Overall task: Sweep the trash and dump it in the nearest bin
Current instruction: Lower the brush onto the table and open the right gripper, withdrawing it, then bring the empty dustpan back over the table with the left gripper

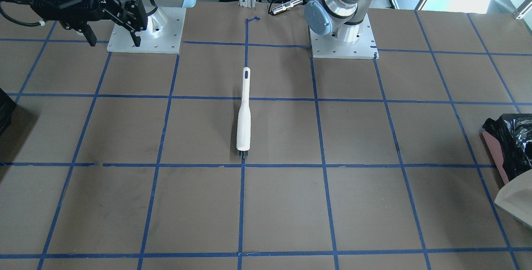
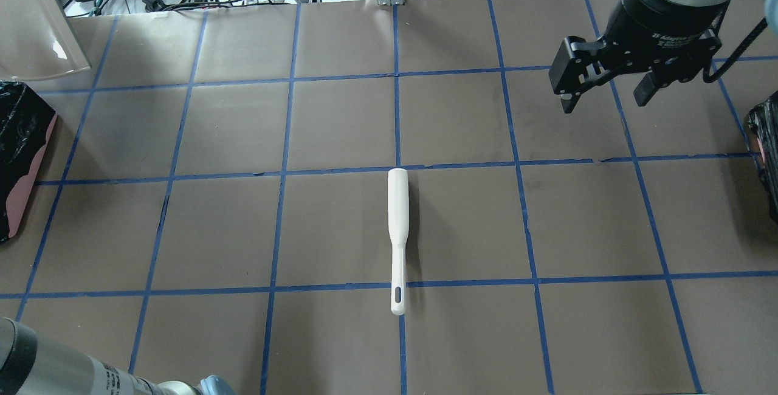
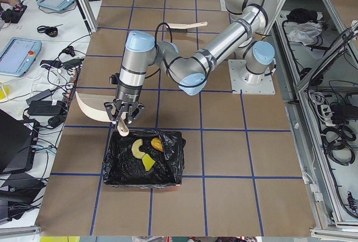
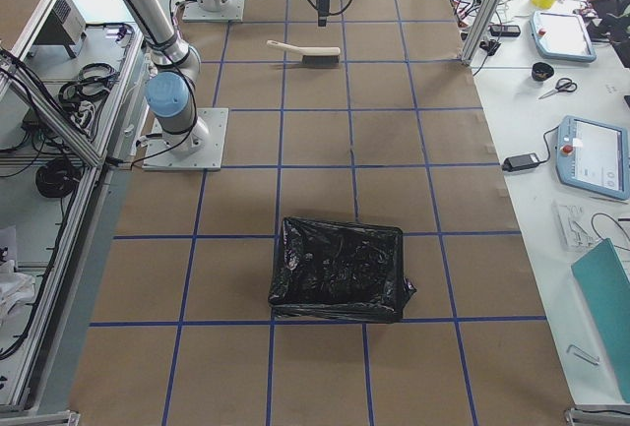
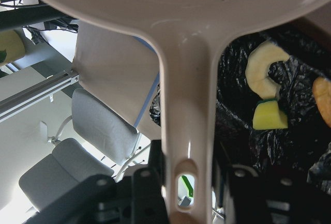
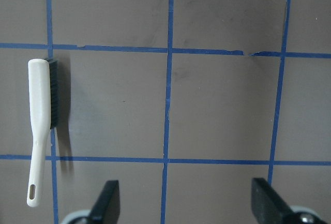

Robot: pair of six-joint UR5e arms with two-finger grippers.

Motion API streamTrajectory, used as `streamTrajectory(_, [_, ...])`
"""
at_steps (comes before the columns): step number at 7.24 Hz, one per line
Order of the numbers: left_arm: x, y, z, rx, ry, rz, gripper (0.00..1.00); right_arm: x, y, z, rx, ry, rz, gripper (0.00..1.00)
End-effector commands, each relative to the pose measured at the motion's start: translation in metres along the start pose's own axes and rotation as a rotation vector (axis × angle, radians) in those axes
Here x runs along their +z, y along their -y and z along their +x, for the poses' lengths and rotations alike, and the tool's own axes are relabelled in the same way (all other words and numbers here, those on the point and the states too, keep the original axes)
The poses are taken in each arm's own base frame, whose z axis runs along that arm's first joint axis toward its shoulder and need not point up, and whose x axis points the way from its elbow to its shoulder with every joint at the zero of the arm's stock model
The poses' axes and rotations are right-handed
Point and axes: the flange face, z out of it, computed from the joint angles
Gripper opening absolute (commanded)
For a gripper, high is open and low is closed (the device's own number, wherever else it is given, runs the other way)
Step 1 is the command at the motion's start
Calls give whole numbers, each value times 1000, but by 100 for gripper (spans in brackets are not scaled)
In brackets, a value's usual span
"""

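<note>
Presently the dustpan (image 5: 186, 79) is clamped by its handle in the left gripper (image 5: 187, 178), at the upper-left corner of the bin (image 3: 120, 166), lower centre of frame; the trash (image 3: 147, 162) is seen inside. The right gripper (image 2: 605, 102) is held wide open, empty.

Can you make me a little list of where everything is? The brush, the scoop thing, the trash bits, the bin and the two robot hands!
bin: lined with a black bag, trash inside
trash: croissant-like piece, sponge scrap, potato-like lump, all in the bin
dustpan: held up by its handle beside the bin
brush: lying flat on the table, nothing holding it
left gripper: shut on the dustpan handle
right gripper: open, empty, above the table
</note>
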Motion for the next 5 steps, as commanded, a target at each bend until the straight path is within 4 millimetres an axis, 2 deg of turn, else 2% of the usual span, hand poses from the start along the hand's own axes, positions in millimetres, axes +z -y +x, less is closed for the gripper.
streamTrajectory(1, [1, 39, 28, -150, -42, 98, 0, -14, 11, 1, 13, 3, 86, 100])
streamTrajectory(2, [-1, 59, 30, -176, -50, 143, 0, -15, 22, 1, 15, 5, 85, 100])
streamTrajectory(3, [-19, 92, 31, -209, -44, 205, 0, -14, 28, 0, 13, 7, 83, 100])
streamTrajectory(5, [-34, 161, 46, -338, -100, 249, 0, -10, 27, 0, 11, 7, 74, 100])
